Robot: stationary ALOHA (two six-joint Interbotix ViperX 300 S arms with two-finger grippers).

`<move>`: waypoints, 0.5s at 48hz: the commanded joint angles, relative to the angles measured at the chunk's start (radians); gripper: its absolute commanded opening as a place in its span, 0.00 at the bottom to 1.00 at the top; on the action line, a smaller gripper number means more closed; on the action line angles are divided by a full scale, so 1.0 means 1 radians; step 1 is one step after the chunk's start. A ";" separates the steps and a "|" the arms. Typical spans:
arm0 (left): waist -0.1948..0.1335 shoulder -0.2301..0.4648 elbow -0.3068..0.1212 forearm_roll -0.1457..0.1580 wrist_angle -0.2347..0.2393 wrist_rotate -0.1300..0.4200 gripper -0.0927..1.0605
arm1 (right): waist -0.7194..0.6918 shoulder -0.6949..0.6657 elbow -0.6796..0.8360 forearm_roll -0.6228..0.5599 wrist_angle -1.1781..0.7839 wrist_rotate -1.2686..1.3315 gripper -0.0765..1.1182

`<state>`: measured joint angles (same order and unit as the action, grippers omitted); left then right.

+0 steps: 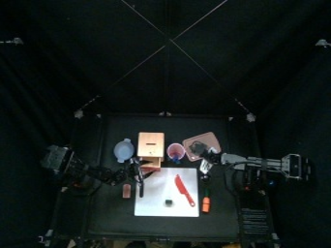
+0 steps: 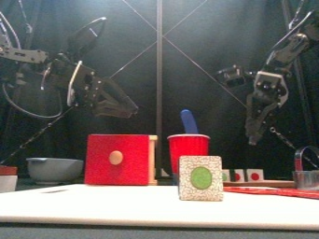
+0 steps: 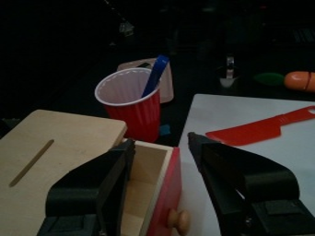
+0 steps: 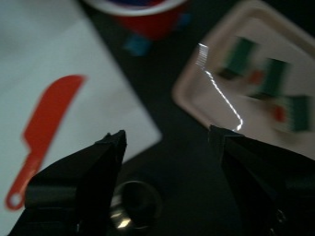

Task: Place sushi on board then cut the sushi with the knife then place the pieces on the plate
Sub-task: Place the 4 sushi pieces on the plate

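One sushi piece [image 2: 201, 177] stands near the front edge of the white board [image 1: 153, 189], beside the red knife [image 1: 183, 188], frontward of both wide-open grippers, the left gripper [image 3: 163, 146] seemingly nearer than the right gripper [image 4: 169, 135].

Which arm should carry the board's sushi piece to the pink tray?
Probably right: the right tool, open, hovers beside the flat pink tray; the left tool hangs by the pale wooden box.

Both my arms are hovering with jaws parted.
My left gripper [image 3: 163, 146] is slanting down and inward at the front view's middle left; my right gripper [image 4: 169, 136] is pointing down at a slant at its upper right.
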<state>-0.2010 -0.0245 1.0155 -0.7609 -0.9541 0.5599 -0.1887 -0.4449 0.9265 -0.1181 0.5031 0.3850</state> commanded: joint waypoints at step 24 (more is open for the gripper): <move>0.000 -0.006 -0.021 0.014 -0.005 0.002 0.83 | 0.420 0.515 -0.466 0.164 -0.077 -0.014 0.90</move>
<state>-0.2025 -0.0230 1.0078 -0.7517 -0.9541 0.5614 0.2132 0.0414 0.5308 0.0476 0.4295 0.3774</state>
